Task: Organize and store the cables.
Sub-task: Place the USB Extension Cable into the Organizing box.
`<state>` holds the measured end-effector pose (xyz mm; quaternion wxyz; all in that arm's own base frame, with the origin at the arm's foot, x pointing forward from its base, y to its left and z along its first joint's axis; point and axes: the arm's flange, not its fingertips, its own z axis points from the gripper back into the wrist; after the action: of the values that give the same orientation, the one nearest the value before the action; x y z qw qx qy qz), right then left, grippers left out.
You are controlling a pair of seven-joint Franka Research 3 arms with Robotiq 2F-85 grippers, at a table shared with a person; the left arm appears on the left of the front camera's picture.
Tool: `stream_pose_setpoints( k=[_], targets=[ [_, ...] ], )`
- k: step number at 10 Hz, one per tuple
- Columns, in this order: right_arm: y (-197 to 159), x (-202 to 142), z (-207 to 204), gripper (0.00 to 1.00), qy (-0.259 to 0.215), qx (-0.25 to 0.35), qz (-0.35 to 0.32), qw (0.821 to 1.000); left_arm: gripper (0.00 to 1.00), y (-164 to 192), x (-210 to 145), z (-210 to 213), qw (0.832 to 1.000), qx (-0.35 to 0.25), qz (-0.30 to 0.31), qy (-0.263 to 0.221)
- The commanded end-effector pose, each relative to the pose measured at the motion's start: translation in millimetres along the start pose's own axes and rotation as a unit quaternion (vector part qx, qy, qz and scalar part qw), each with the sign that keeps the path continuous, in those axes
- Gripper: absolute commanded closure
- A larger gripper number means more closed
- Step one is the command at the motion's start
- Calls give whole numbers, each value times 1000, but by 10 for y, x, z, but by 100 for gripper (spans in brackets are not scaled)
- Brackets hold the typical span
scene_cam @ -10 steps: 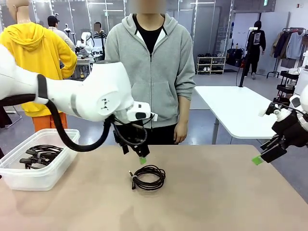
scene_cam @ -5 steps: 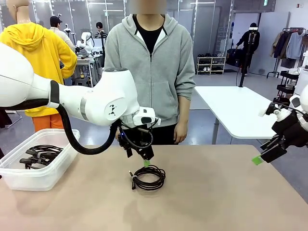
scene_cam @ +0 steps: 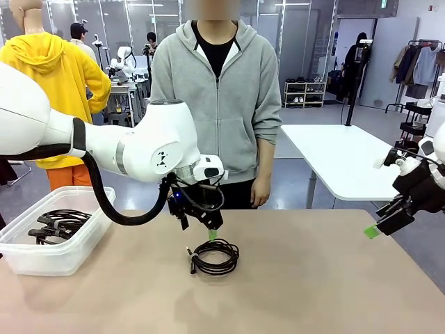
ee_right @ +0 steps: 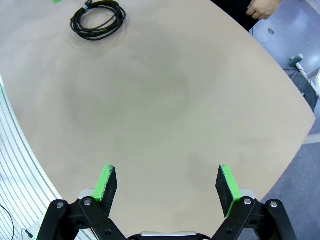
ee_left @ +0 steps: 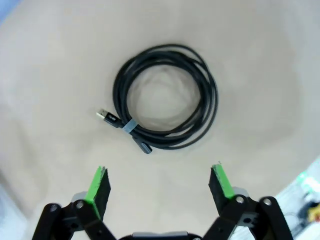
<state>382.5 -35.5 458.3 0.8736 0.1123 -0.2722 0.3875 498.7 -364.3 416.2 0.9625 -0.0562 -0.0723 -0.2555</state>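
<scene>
While left gripper [scene_cam: 206, 226] hovers spread over coiled cable [scene_cam: 215, 256], far fingertip hidden.

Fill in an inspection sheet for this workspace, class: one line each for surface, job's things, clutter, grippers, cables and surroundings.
Surface: beige table, bare around the coil.
Job's things: one coiled cable lying flat mid-table; more coils in the clear bin at the robot's left.
Clutter: nothing seen.
Grippers: left gripper open, well above the coil's far edge, not touching; right gripper open, off the table's right edge, empty.
Cables: loose coil banded near its plugs; binned coils piled together.
Surroundings: person in grey hoodie at the far side; white table behind.
</scene>
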Motion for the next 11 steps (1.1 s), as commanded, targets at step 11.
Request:
stream_pose_setpoints(
  k=[11],
  targets=[
    [22,24,14,0,9,-1,-12,1000,0,177,-38,-929,943,56,327,16]
  ],
)
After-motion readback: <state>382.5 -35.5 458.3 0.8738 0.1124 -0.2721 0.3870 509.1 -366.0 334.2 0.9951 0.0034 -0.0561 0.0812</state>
